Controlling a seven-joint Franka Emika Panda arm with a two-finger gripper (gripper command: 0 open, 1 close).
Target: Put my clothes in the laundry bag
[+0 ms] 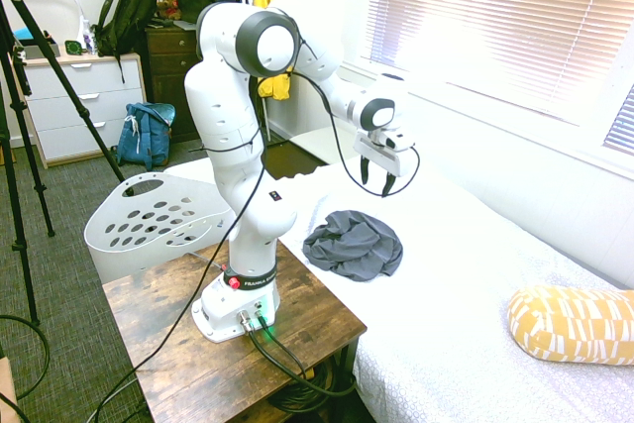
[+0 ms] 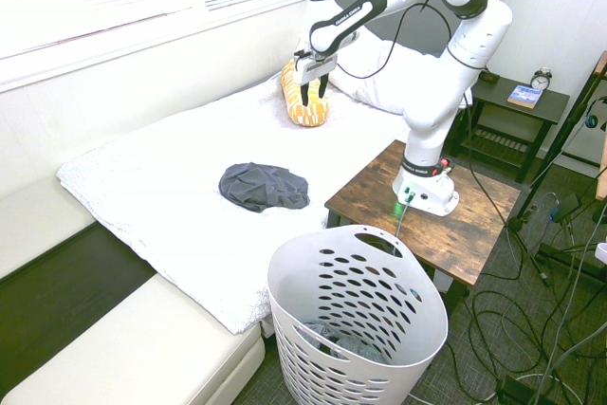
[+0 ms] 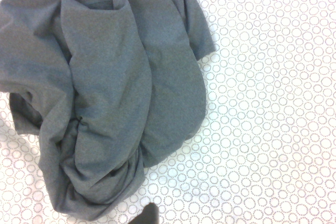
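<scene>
The clothes [image 1: 354,245] are a crumpled charcoal-grey bundle lying on the white bed [image 1: 466,274], also seen as a dark heap [image 2: 264,186] in the second exterior view and filling most of the wrist view [image 3: 110,93]. My gripper [image 1: 375,177] hangs well above the bed, up and slightly beyond the bundle, fingers pointing down and open with nothing between them [image 2: 312,93]. The laundry bag [image 1: 157,217] is a white holed basket standing on the floor beside the wooden table; some grey fabric lies in its bottom [image 2: 332,340].
The arm's base sits on a wooden side table [image 1: 297,329] against the bed. A yellow patterned pillow [image 1: 573,322] lies further along the bed. A blue backpack [image 1: 145,134] and dressers stand at the back wall.
</scene>
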